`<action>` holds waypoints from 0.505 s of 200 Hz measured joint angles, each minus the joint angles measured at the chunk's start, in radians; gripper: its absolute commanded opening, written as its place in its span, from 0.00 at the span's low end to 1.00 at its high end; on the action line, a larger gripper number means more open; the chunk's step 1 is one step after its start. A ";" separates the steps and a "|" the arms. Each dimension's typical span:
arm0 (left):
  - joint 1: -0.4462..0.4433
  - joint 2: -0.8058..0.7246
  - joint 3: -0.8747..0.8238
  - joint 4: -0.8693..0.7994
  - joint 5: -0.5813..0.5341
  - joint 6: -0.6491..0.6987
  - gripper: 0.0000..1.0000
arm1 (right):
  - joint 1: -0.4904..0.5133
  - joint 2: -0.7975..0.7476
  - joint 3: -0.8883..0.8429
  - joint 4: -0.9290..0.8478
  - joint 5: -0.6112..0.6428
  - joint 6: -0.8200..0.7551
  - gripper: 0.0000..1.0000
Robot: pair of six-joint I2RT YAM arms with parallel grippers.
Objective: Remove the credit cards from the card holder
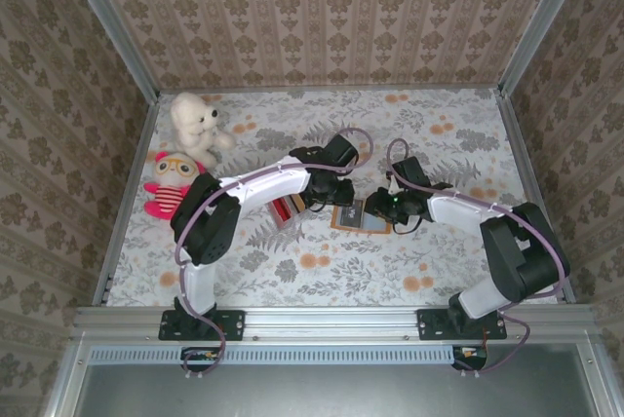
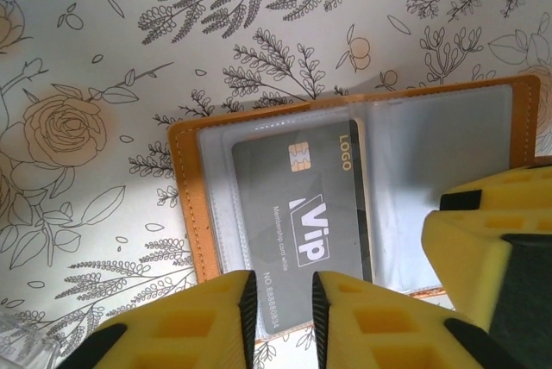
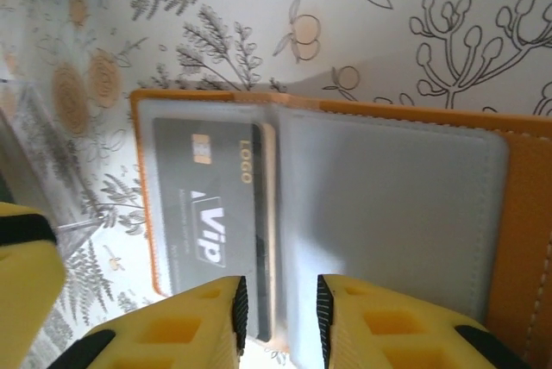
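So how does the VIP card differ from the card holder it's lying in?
The VIP card is dark grey with a chip and print; the card holder is tan-orange with stitching. The card is smaller, spanning about one pocket; the holder lies open across two. Both lie flat on the table.

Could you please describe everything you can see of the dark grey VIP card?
The dark grey card is a thin, plastic-looking rectangle with a gold chip, LOGO, Vip and small white print. It lies face up in a clear pocket of the open card holder, fully in: its numbered end stops inside the holder's orange edge, seen through the gap of the left pincer. Contact is unclear.
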 measured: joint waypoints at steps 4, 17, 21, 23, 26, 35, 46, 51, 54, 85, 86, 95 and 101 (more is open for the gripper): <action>0.000 0.000 0.001 0.000 0.000 -0.001 0.23 | 0.000 -0.003 0.000 0.001 -0.005 0.000 0.27; 0.000 0.003 0.005 -0.003 -0.002 -0.003 0.18 | 0.000 -0.006 0.000 0.005 -0.022 0.003 0.24; 0.000 0.005 0.006 -0.003 -0.003 -0.001 0.17 | 0.000 -0.006 0.000 0.005 -0.026 0.009 0.23; 0.000 0.007 0.006 -0.003 -0.003 -0.002 0.17 | 0.000 -0.006 0.000 0.006 -0.030 0.008 0.23; 0.000 0.009 0.007 -0.003 -0.003 -0.001 0.16 | 0.000 -0.006 0.000 0.006 -0.034 0.013 0.22; 0.000 0.015 0.008 -0.003 -0.005 -0.002 0.14 | 0.000 -0.005 0.000 0.011 -0.045 0.019 0.20; 0.000 0.028 0.008 -0.003 -0.005 -0.003 0.11 | 0.000 0.008 0.000 0.031 -0.062 0.034 0.17; 0.000 0.034 0.008 -0.003 -0.006 -0.004 0.10 | 0.000 0.016 0.000 0.039 -0.068 0.037 0.16; 0.000 0.039 0.008 -0.003 -0.006 -0.003 0.10 | 0.000 0.021 0.000 0.043 -0.071 0.041 0.16; 0.000 0.078 0.008 -0.009 -0.006 -0.005 0.06 | 0.000 0.075 0.000 0.067 -0.093 0.063 0.15; 0.000 0.079 0.008 -0.010 -0.006 -0.005 0.06 | 0.000 0.076 0.000 0.067 -0.094 0.063 0.15; 0.000 0.083 0.008 -0.011 -0.006 -0.005 0.06 | 0.000 0.080 0.000 0.069 -0.095 0.064 0.15; 0.000 0.084 0.008 -0.013 -0.006 -0.005 0.06 | 0.000 0.082 0.000 0.072 -0.096 0.066 0.15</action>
